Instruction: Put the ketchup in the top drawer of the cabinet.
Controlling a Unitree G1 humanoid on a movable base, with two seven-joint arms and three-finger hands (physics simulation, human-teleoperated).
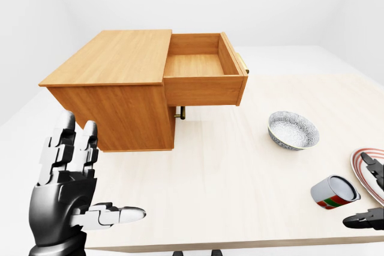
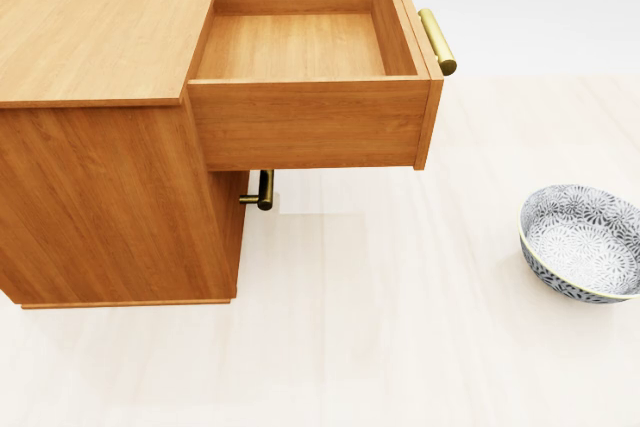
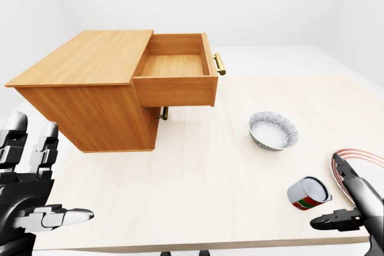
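The wooden cabinet [image 2: 100,17] stands on the light table at the left, its top drawer [image 2: 300,47] pulled open and empty, with a brass handle [image 2: 437,40] on its front. A small red, green and white container with a grey end [image 3: 309,193], seemingly the ketchup, lies on its side at the lower right of the table. My right hand [image 3: 333,193] is open just right of it, with fingers above and below, not touching it. My left hand [image 1: 105,169] is open and empty at the lower left, below the cabinet.
A patterned grey-white bowl [image 2: 580,242] sits right of the cabinet. A red-striped plate [image 1: 359,163] lies at the right edge, partly behind my right hand. A second brass handle [image 2: 262,190] shows under the open drawer. The table's near edge [image 1: 240,245] runs along the bottom.
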